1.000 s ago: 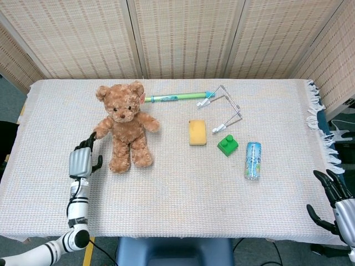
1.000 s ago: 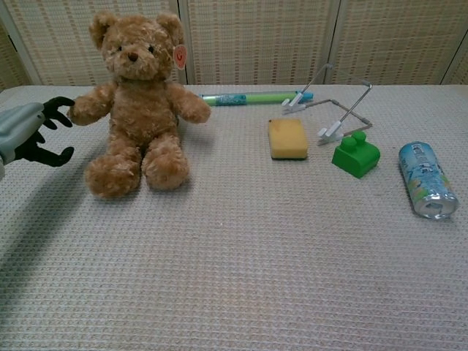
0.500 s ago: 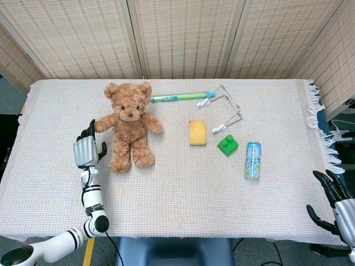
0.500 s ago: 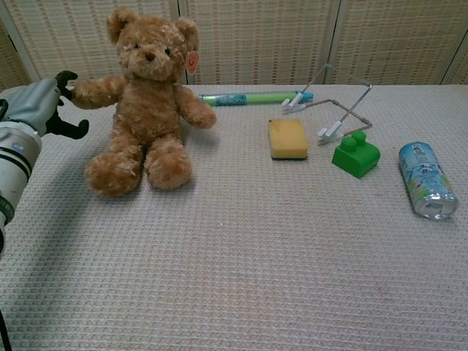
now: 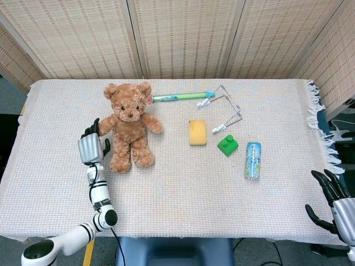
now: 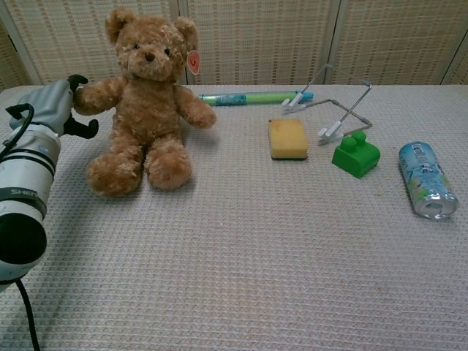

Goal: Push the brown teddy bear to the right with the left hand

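The brown teddy bear (image 5: 129,125) (image 6: 146,102) sits upright at the table's left, facing me, arms spread. My left hand (image 5: 92,146) (image 6: 58,106) stands just left of the bear, fingers pointing up and apart, fingertips touching the bear's outstretched paw. It holds nothing. My right hand (image 5: 333,202) hangs off the table's right front corner, fingers spread and empty; the chest view does not show it.
Right of the bear lie a yellow sponge (image 5: 197,132), a green block (image 5: 227,145), a drink can (image 5: 253,160) on its side, a green pen (image 5: 177,97) and a wire stand (image 5: 224,108). The white cloth (image 5: 183,194) covers the table.
My left hand moved right and pressed the bear's paw; the bear shifted right and turned more upright within the last second. Since half a second ago, the hand and forearm both moved right.
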Controlling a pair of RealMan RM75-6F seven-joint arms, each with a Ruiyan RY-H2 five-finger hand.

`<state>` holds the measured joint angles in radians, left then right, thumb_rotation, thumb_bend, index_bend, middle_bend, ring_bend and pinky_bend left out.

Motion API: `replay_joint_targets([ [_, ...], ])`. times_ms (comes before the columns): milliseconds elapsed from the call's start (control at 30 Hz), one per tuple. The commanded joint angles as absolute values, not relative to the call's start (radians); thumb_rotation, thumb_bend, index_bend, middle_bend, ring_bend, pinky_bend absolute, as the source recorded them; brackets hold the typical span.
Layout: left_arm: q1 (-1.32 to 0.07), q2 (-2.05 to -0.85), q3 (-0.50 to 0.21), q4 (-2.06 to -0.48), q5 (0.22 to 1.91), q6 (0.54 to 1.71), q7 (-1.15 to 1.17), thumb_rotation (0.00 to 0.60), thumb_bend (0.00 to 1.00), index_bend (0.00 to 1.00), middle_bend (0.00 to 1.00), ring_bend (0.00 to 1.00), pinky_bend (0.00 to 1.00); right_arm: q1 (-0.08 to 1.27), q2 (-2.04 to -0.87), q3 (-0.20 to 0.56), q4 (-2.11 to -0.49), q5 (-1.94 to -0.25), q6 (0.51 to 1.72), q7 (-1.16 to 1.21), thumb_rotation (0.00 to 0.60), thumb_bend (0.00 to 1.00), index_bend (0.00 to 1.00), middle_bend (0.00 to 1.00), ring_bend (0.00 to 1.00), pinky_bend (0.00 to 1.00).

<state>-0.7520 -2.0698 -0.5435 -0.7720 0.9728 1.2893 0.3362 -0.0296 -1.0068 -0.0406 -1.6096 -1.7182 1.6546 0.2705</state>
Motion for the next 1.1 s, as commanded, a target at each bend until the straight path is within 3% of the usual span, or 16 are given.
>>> replay_joint_targets([
  [33, -0.776, -2.096, -0.542, -0.724, 0.994, 1.298, 0.287, 0.600, 0.45, 0.17, 0.31, 0.28, 0.42, -0.029, -1.006, -0.041, -1.610, -1.719, 1.653, 0.270, 0.600, 0.27, 0.00, 0.09, 0.00, 0.24],
  [467, -0.819, -2.157, -0.505, -0.573, 1.066, 1.339, 0.188, 0.600, 0.48, 0.38, 0.56, 0.47, 0.51, -0.027, -1.004, -0.040, -1.614, -1.715, 1.649, 0.271, 0.600, 0.27, 0.00, 0.09, 0.00, 0.24],
  [633, -0.821, -2.180, -0.466, -0.492, 1.126, 1.373, 0.077, 0.600, 0.51, 0.39, 0.57, 0.47, 0.54, -0.026, -1.004, -0.041, -1.613, -1.714, 1.645, 0.270, 0.600, 0.27, 0.00, 0.09, 0.00, 0.24],
  [933, -0.812, -2.181, -0.462, -0.478, 1.101, 1.281, 0.136, 0.600, 0.52, 0.47, 0.64, 0.52, 0.54, -0.025, -1.002, -0.039, -1.616, -1.706, 1.640, 0.268, 0.600, 0.27, 0.00, 0.09, 0.00, 0.24],
  [1100, -0.810, -2.181, -0.460, -0.481, 1.118, 1.321, 0.105, 0.600, 0.52, 0.44, 0.61, 0.52, 0.54, -0.023, -1.002, -0.040, -1.617, -1.706, 1.636, 0.267, 0.600, 0.27, 0.00, 0.09, 0.00, 0.24],
])
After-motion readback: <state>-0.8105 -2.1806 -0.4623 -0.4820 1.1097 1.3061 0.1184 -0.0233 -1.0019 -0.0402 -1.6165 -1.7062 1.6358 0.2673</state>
